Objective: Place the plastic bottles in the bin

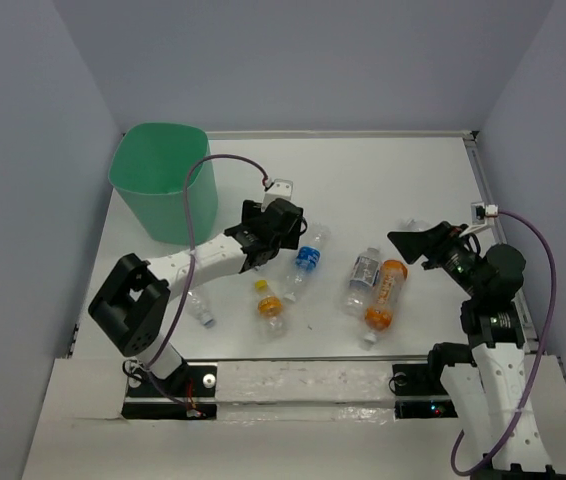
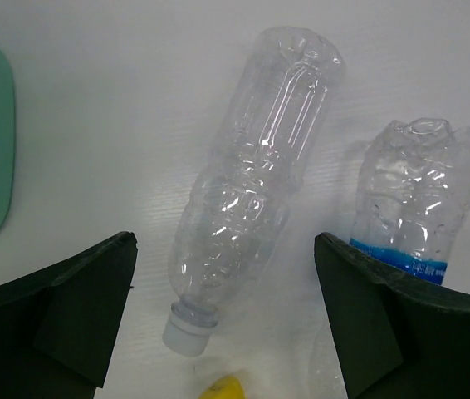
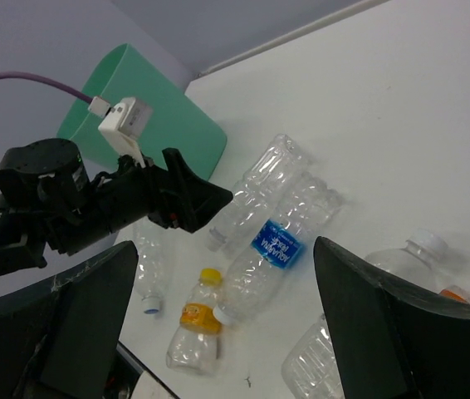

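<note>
Outside the bin, bottles lie on the table; left gripper and right gripper gape.

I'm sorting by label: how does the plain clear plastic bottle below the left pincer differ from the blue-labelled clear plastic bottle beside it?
The plain clear plastic bottle has no label; the blue-labelled clear plastic bottle wears a blue band. In the left wrist view the plain bottle shows between the open left pincer's fingers, while the labelled bottle is partly hidden behind one finger. Both are clear and lie on their sides.
</note>
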`<action>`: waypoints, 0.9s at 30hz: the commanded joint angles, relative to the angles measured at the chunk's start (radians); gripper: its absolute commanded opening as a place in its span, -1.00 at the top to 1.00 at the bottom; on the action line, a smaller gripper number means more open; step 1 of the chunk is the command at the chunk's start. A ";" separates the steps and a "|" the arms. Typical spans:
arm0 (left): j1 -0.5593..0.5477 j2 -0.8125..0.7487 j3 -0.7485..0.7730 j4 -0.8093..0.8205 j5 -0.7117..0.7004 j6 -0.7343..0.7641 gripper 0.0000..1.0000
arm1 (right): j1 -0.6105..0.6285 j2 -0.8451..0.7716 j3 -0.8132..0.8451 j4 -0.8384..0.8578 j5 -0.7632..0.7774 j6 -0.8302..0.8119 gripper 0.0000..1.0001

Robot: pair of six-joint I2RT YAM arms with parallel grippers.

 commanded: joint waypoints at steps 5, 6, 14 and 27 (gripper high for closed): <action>0.025 0.160 0.149 0.049 -0.076 0.122 -0.98 | 0.026 0.026 -0.028 0.070 -0.042 -0.002 -0.82; 0.037 0.191 0.161 0.048 -0.061 0.133 -0.98 | 0.026 0.032 -0.025 0.070 -0.042 -0.012 -0.82; 0.102 0.333 0.276 0.062 0.103 0.184 -0.98 | 0.026 0.046 -0.023 0.071 -0.056 -0.023 -0.82; 0.203 0.432 0.384 0.074 0.229 0.162 0.06 | 0.035 0.117 -0.043 0.111 -0.081 -0.032 -0.80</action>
